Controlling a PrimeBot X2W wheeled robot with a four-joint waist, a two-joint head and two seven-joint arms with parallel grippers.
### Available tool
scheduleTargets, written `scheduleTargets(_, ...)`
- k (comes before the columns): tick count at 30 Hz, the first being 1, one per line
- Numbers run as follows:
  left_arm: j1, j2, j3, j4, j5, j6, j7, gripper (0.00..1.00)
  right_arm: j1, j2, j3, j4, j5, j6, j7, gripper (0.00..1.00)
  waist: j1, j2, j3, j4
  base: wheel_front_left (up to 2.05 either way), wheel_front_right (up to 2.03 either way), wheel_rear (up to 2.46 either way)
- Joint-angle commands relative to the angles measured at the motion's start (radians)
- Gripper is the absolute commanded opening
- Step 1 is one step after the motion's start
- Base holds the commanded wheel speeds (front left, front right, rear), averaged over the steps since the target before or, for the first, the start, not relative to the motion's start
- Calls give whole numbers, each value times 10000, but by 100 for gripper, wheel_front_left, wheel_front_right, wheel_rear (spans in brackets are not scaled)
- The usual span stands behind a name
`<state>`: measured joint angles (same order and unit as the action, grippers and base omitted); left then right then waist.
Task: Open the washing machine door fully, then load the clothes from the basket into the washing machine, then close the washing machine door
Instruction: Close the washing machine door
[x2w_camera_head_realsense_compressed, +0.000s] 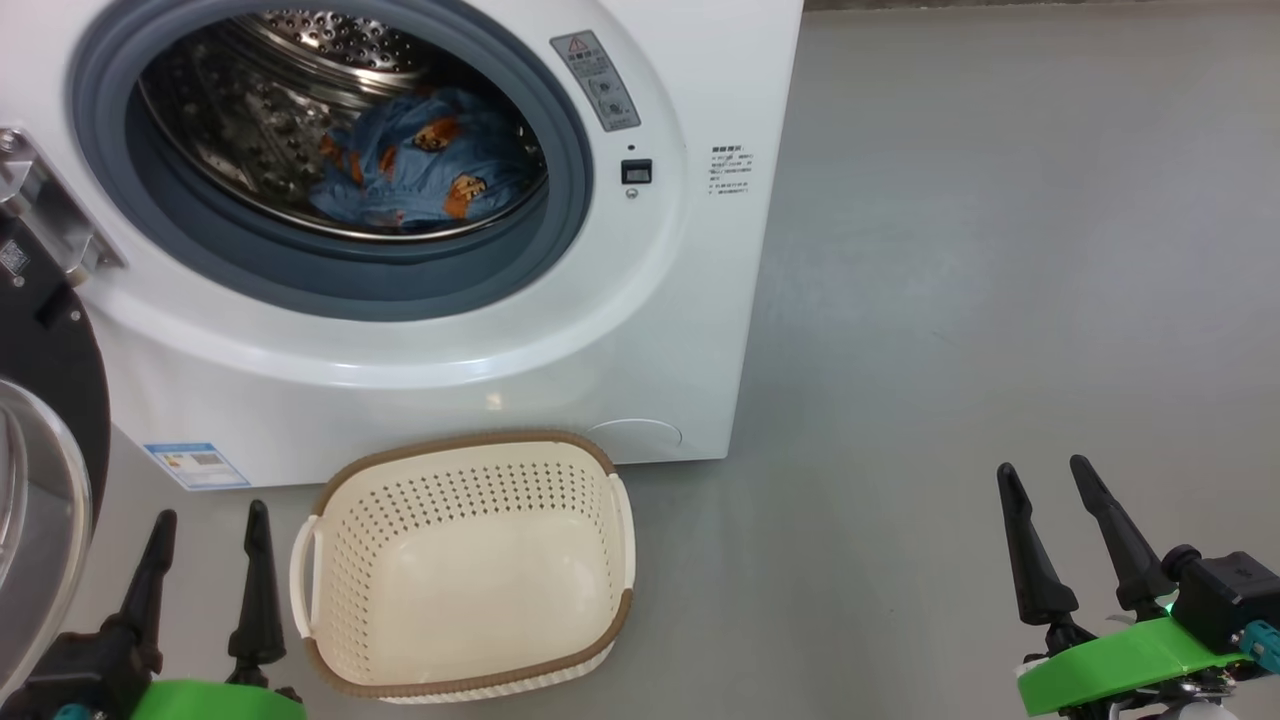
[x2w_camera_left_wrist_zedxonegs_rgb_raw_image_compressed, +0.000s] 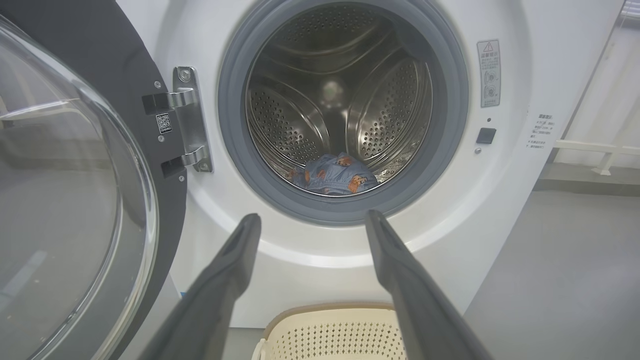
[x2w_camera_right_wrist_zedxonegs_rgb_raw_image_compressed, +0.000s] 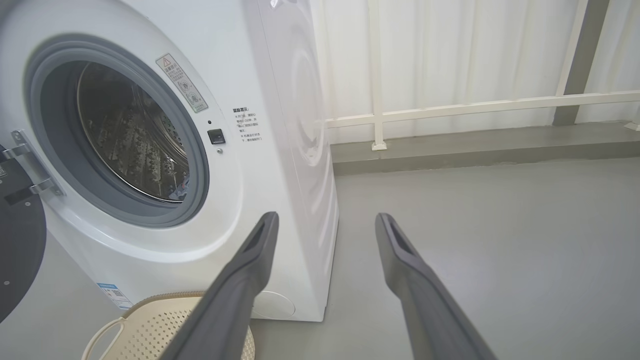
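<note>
The white washing machine (x2w_camera_head_realsense_compressed: 640, 330) (x2w_camera_left_wrist_zedxonegs_rgb_raw_image_compressed: 500, 210) (x2w_camera_right_wrist_zedxonegs_rgb_raw_image_compressed: 280, 100) stands with its door (x2w_camera_head_realsense_compressed: 40, 440) (x2w_camera_left_wrist_zedxonegs_rgb_raw_image_compressed: 65, 200) (x2w_camera_right_wrist_zedxonegs_rgb_raw_image_compressed: 17, 240) swung open to the left. Blue clothes with orange prints (x2w_camera_head_realsense_compressed: 420, 165) (x2w_camera_left_wrist_zedxonegs_rgb_raw_image_compressed: 332, 174) lie inside the steel drum. The cream basket (x2w_camera_head_realsense_compressed: 465, 565) (x2w_camera_left_wrist_zedxonegs_rgb_raw_image_compressed: 330, 332) (x2w_camera_right_wrist_zedxonegs_rgb_raw_image_compressed: 150, 325) sits on the floor before the machine, with nothing in it. My left gripper (x2w_camera_head_realsense_compressed: 212, 518) (x2w_camera_left_wrist_zedxonegs_rgb_raw_image_compressed: 312, 217) is open at the basket's left, holding nothing. My right gripper (x2w_camera_head_realsense_compressed: 1045, 472) (x2w_camera_right_wrist_zedxonegs_rgb_raw_image_compressed: 325, 216) is open over the floor to the right, also with nothing in it.
Grey floor (x2w_camera_head_realsense_compressed: 1000, 250) stretches to the right of the machine. A white railing (x2w_camera_right_wrist_zedxonegs_rgb_raw_image_compressed: 475, 107) and pale curtains stand behind it. The open door's glass bowl bulges close to my left arm.
</note>
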<state>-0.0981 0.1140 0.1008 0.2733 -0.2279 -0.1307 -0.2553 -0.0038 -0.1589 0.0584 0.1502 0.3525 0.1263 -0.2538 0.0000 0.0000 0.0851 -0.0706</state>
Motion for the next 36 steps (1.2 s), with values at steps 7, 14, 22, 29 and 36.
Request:
scheduleTargets(7,-186,211,443,-349,125,0,-65,100,-11,-126,133,-295,52,44,-80,100,0,0,109,16,-45,45,0)
scheduleTargets(14,-202,161,504,-412,232,0,-65,100,-40,-102,90,-309,40,44,-80,100,0,0,195,38,-132,132,0)
scheduleTargets(22,-204,269,270,-554,129,0,-65,100,-72,-77,76,-334,23,44,-80,100,0,0,270,101,-93,90,3)
scheduleTargets(29,-249,173,249,-608,100,0,-65,100,-166,-118,127,-346,13,44,-80,100,0,0,385,246,-6,6,0)
scheduleTargets(36,-227,-7,281,-732,66,0,-65,100,-290,-200,202,-338,-9,44,-80,100,0,0,470,694,0,0,0)
